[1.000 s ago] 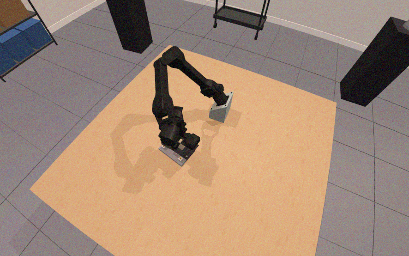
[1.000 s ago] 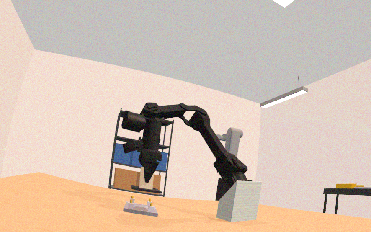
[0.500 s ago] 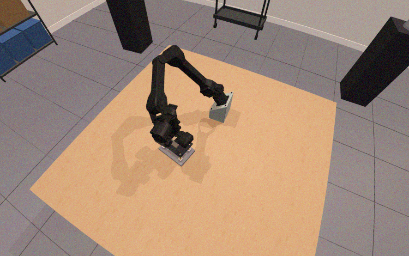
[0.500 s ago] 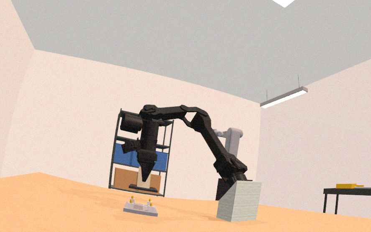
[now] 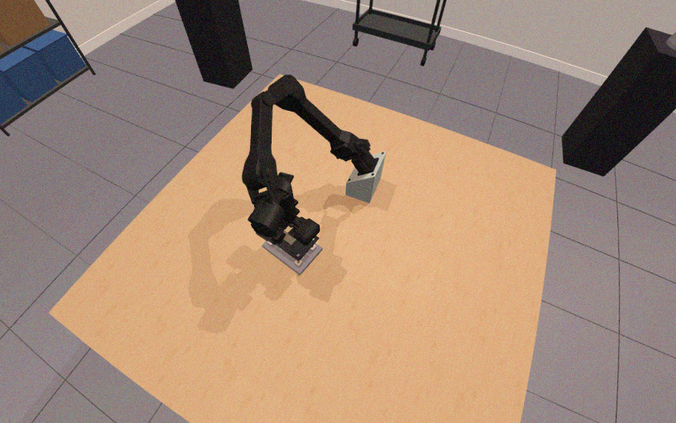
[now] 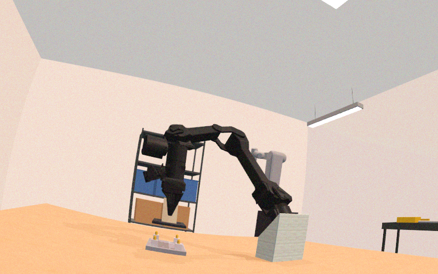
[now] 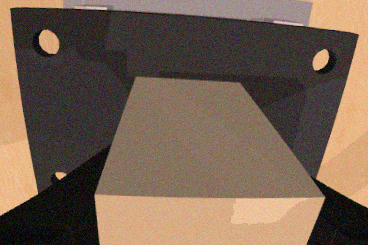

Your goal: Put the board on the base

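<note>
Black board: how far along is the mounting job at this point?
Done: the black board is off the table, handle side up.

In hand: the tool is shut on its square handle, holding it above the grey base; the gold pins stand outside the holes.

Left: align, lower onto all four posts, release, withdraw.
</note>
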Controlling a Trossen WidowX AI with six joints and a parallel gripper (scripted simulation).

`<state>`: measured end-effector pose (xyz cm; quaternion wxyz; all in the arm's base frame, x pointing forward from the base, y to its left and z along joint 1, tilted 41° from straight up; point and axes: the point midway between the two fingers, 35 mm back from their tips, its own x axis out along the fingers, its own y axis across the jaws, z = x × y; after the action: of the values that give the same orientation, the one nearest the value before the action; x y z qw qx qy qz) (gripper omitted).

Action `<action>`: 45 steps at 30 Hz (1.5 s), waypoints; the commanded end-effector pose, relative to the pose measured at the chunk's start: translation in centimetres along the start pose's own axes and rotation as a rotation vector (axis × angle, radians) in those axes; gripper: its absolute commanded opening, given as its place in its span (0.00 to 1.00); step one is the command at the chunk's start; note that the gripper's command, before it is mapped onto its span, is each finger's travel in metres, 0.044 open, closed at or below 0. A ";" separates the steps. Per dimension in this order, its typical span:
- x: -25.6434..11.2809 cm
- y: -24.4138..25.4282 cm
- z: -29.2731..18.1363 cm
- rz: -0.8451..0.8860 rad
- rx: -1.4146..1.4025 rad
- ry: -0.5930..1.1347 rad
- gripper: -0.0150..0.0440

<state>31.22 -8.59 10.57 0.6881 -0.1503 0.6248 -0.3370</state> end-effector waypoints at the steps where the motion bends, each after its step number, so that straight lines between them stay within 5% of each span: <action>1: 0.4 -0.2 0.1 0.000 -0.004 0.001 0.25; 45: 3.1 -0.4 0.1 0.001 -0.006 -0.002 0.25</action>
<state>31.27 -10.89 8.66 0.6895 -0.1494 0.6235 -0.3369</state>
